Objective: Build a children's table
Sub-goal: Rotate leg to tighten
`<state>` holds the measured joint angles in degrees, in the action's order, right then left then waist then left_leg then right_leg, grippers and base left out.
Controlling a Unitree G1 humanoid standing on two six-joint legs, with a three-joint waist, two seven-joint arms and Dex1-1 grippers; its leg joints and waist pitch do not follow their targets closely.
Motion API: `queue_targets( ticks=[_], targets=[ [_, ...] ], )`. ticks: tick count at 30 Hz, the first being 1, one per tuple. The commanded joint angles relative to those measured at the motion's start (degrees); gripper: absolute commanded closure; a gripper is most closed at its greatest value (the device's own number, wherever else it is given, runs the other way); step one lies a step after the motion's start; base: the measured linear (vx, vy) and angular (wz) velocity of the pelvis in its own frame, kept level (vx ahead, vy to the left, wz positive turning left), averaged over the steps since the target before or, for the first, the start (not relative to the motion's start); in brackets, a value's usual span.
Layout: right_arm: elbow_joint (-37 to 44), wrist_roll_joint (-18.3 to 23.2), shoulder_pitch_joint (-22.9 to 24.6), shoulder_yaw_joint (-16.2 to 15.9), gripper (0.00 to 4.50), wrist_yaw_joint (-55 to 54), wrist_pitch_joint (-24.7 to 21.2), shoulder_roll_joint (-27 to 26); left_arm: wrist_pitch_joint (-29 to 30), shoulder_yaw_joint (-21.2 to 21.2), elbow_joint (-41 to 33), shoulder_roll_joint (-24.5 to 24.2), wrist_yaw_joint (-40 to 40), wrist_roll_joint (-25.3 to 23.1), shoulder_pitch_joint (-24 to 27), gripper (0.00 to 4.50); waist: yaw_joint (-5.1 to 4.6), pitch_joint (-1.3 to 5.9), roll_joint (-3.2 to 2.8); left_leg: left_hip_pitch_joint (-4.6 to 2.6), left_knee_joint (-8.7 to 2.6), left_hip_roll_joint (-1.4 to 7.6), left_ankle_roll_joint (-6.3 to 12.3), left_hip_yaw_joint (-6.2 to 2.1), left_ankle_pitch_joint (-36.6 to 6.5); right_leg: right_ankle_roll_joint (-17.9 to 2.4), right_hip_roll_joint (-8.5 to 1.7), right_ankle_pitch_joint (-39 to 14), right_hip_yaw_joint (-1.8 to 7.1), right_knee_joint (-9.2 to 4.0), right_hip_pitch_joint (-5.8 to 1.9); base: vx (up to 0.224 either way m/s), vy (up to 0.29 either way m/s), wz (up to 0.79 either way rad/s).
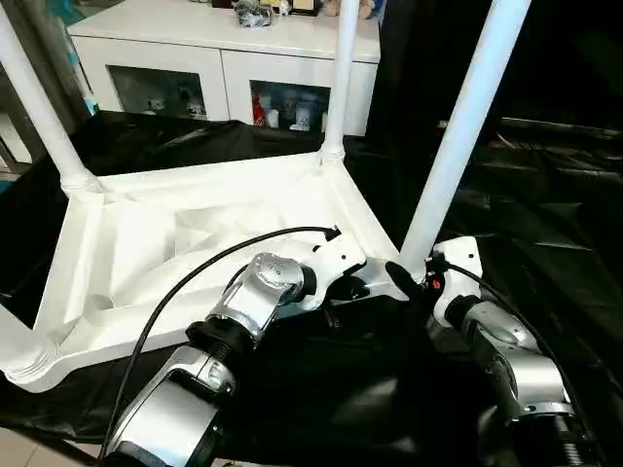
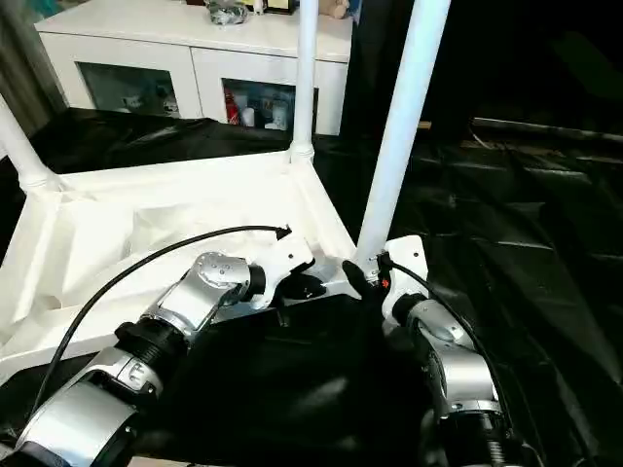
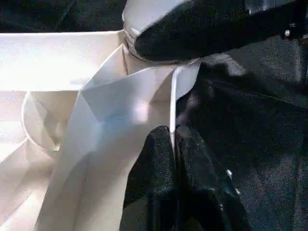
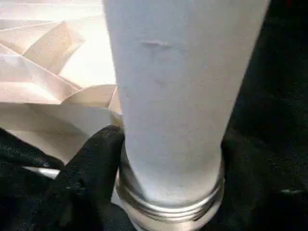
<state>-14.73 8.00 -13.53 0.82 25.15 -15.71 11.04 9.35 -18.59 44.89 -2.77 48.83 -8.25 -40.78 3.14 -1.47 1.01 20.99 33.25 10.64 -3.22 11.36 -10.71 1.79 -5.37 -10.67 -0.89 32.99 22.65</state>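
My left claw (image 3: 174, 159): pinched narrow on the thin rim of the table top (image 1: 195, 253), near its corner.
My right claw (image 1: 414, 280): closed around the base of the nearest leg (image 1: 458, 146), a black finger on each side just above the threaded collar.
Children's table: upside down on the black-draped surface (image 1: 545, 224), ribs up, legs rising from corner sockets ahead of my claws.
Cabinet (image 1: 234, 58): beyond the table; small items behind its glass doors, too small to identify.
Writing: none I can read.
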Motion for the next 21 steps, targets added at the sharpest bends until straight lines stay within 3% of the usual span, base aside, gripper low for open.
queue_targets(
  ticks=[1,3,5,7,10,12,13,16,17,18,21],
  targets=[
    [2.3,1.5,0.0,-7.0,0.94,7.7,-1.1,-0.8,0.3,-1.5,1.4,1.1,-0.3,-0.2,0.4,4.50,-0.17,1.79,0.84,-0.72,-5.08,2.02,0.51,-1.63,-23.2,-6.9,-2.41,-27.3,0.77,-5.41,-0.70,0.000,0.000,0.00],
    [3.2,1.1,0.0,-7.6,0.94,11.4,-0.4,2.4,0.2,-2.1,0.2,-0.5,3.5,0.3,1.0,4.50,0.04,1.90,1.05,-0.67,-5.00,2.11,0.97,-1.53,-22.0,-6.9,-2.52,-26.4,0.91,-5.30,-0.81,0.000,0.000,0.00],
    [3.6,1.0,0.1,-7.8,0.94,13.4,0.1,4.1,0.2,-2.3,-0.4,-1.4,5.0,0.4,1.3,4.50,0.28,2.08,1.10,-0.36,-4.84,2.18,1.72,-1.30,-19.0,-8.2,-2.46,-21.6,1.04,-4.79,-1.14,0.000,0.000,0.00],
    [3.6,1.6,0.1,-7.4,0.94,19.6,1.7,8.9,-1.7,-2.4,-1.3,-3.8,9.5,0.9,1.8,4.50,0.50,2.08,1.65,-0.25,-4.69,2.22,2.57,-1.17,-17.7,-8.9,-2.50,-20.6,0.99,-4.60,-1.39,0.000,0.000,0.00],
    [4.0,2.7,0.4,-7.2,0.94,24.0,1.9,11.6,-3.2,-2.4,-2.7,-5.5,13.5,2.1,2.4,4.50,0.70,2.25,1.38,-0.20,-4.43,2.38,3.70,-0.97,-14.9,-10.8,-2.53,-15.9,1.03,-4.03,-1.52,0.000,0.000,0.00],
    [4.9,3.4,0.7,-7.7,0.94,29.4,2.3,15.2,-3.3,-2.7,-6.5,-8.1,20.7,4.7,4.0,4.50,0.75,2.36,1.64,-0.16,-4.31,2.44,4.24,-0.88,-12.8,-11.9,-2.52,-12.7,0.89,-3.59,-1.73,0.000,0.000,0.00],
    [4.9,3.4,0.7,-7.7,0.94,29.4,2.3,15.2,-3.3,-2.7,-6.5,-8.1,20.7,4.7,4.0,4.50,0.78,2.43,1.59,-0.01,-4.24,2.51,4.69,-0.96,-11.5,-12.7,-2.55,-10.5,0.82,-3.14,-2.04,0.000,0.000,0.00],
    [4.4,2.9,0.7,-8.5,0.94,32.1,3.7,17.1,-3.2,-2.5,-8.3,-10.1,23.7,5.6,5.0,4.50,0.74,2.55,1.55,-0.13,-3.87,2.51,6.05,-0.68,-8.9,-14.8,-2.40,-5.6,0.80,-2.57,-1.94,0.000,0.000,0.00],
    [4.3,3.0,0.7,-8.4,0.94,32.2,3.7,17.1,-3.3,-2.5,-8.3,-10.1,23.8,5.7,5.0,4.50,0.88,2.56,1.42,-0.47,-3.76,2.54,6.38,-0.53,-8.5,-15.5,-2.30,-4.4,0.81,-2.50,-1.74,0.000,0.000,0.00],
    [3.9,3.2,0.5,-8.4,0.94,32.5,3.8,17.1,-3.5,-2.3,-8.2,-10.4,23.9,5.7,5.1,4.50,0.93,2.57,1.71,-0.50,-3.70,2.54,6.53,-0.45,-8.4,-15.7,-2.28,-4.0,0.82,-2.45,-1.75,0.000,0.000,0.00],
    [3.1,3.4,-0.1,-8.3,0.94,32.7,4.1,16.5,-3.3,-2.3,-9.3,-11.1,25.2,6.2,5.8,4.50,1.37,2.46,1.67,-0.52,-3.81,2.60,6.29,-0.47,-8.9,-15.6,-2.47,-5.1,0.85,-2.44,-1.92,0.000,0.000,0.00]
  ],
)
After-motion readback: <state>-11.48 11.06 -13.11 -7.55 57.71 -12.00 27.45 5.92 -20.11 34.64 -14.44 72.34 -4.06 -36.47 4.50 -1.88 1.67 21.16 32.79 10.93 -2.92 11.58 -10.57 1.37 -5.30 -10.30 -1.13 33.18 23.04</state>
